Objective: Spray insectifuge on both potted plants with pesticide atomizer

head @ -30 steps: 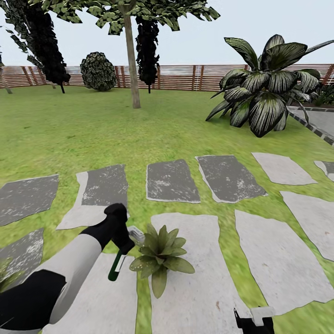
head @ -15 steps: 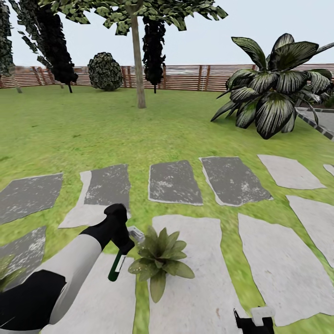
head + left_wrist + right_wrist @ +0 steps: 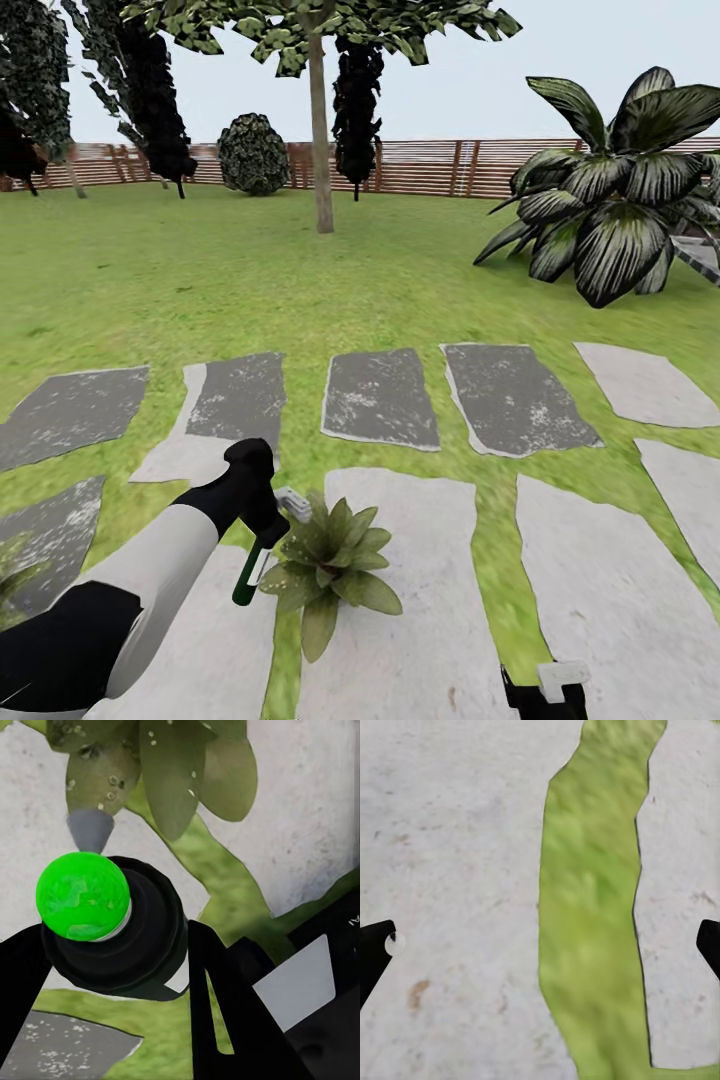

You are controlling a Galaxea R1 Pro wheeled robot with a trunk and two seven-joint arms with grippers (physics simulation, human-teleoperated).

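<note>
Left hand is clamped round the pesticide atomizer, holding it tilted with the green-knobbed top pointed at the potted plant; that plant sits on a pale stepping stone in the lawn; left wrist view has the fingers either side of the bottle; right hand hangs spread wide over stone and grass, holding nothing.

Camera view turned left

The low green-leaved potted rosette now sits nearer the slim dark-green spray bottle; the large striped-leaf plant lies further right in the picture.
</note>
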